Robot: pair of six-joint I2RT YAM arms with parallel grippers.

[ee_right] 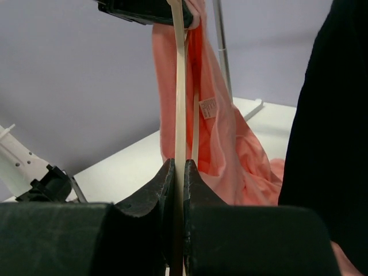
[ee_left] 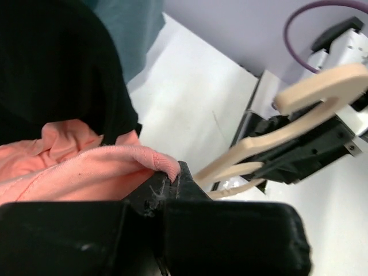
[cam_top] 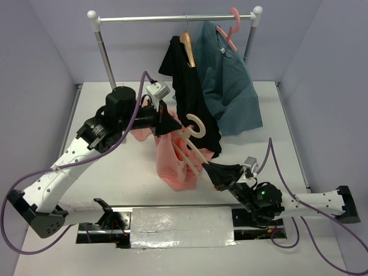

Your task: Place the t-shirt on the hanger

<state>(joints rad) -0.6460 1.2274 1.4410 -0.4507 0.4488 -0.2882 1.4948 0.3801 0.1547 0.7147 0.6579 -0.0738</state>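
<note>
The salmon t-shirt (cam_top: 174, 165) hangs in mid-air over the table's middle, its lower part bunched on the surface. My left gripper (cam_top: 171, 124) is shut on the shirt's ribbed collar (ee_left: 150, 158), holding it up. The pale beige hanger (cam_top: 194, 144) slants through the shirt, with its hook (cam_top: 196, 125) up near the left gripper. My right gripper (cam_top: 208, 168) is shut on the hanger's lower end. In the right wrist view the thin hanger bar (ee_right: 179, 86) runs straight up from between the closed fingers, the t-shirt (ee_right: 230, 144) draped beside it. In the left wrist view the hanger's hook (ee_left: 322, 86) shows to the right.
A clothes rack (cam_top: 172, 18) stands at the back. On it a black shirt (cam_top: 192, 98) hangs from a brown wooden hanger (cam_top: 187, 47), right behind the beige hook. A teal shirt (cam_top: 230, 86) hangs from a pink hanger (cam_top: 232, 29). A silvery sheet (cam_top: 181, 227) lies at the near edge.
</note>
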